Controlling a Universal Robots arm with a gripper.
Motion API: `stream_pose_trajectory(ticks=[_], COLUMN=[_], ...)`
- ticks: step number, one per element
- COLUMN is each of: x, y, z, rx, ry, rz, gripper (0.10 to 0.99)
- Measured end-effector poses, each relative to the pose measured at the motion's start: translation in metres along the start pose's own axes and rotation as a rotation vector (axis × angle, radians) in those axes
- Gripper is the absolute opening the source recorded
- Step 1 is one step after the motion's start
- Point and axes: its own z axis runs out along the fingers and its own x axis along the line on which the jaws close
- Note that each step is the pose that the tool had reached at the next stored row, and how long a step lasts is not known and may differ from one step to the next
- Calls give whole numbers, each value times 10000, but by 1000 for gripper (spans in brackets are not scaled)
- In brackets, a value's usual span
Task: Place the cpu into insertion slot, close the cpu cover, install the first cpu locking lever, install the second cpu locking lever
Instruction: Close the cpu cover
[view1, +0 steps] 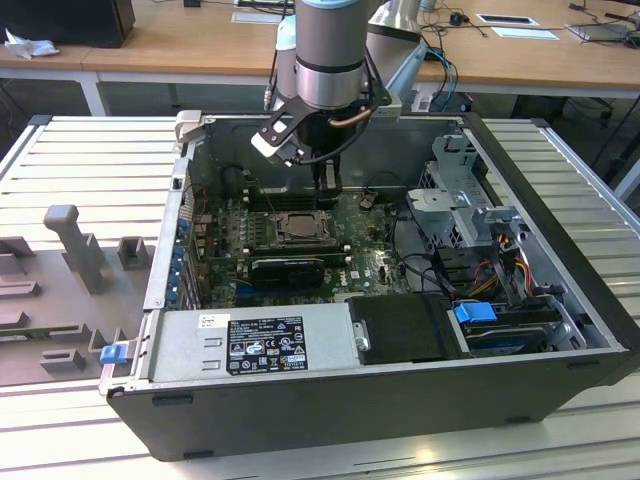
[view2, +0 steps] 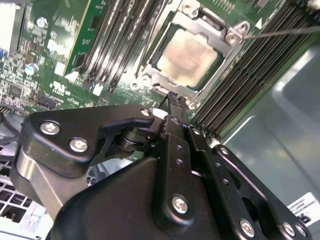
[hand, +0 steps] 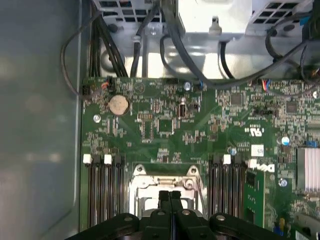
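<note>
— Where are we finding the cpu?

— It is lying flat in the insertion slot, pale face up. The cpu cover is lying down over it and framing it through its window. In the exterior view the slot is sitting at about ten o'clock from the middle of the computer case, which is resting on the tabletop.

— And the hand?

— We are seeing it clenched on nothing. In both wrist views the fingertips are pressing together, hanging just over one edge of the cover. We cannot tell whether they are touching it. In the exterior view the hand is showing at about one o'clock of the slot.

— The levers?

— A thin metal rod is running off from one corner of the cover. We are taking it for a locking lever, and we cannot tell whether it is hooked down.

— How are we judging the handling?

— The chip is looking light, thin and stiff, with a slick face, and we are judging it fragile, so we are favouring two opposite edges. The cover is looking like stiff sheet metal on a hinge, best pushed at its free edge. The rod is looking springy and slippery, so we are favouring its far end.
</note>
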Motion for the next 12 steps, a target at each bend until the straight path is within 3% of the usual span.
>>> stream_pose_trajectory(ticks=[7,12], x=[0,1], y=[-131,-185], z=[37,39], rx=[0,0], ry=[-2,0], rz=[-1,0], gripper=[106,106])
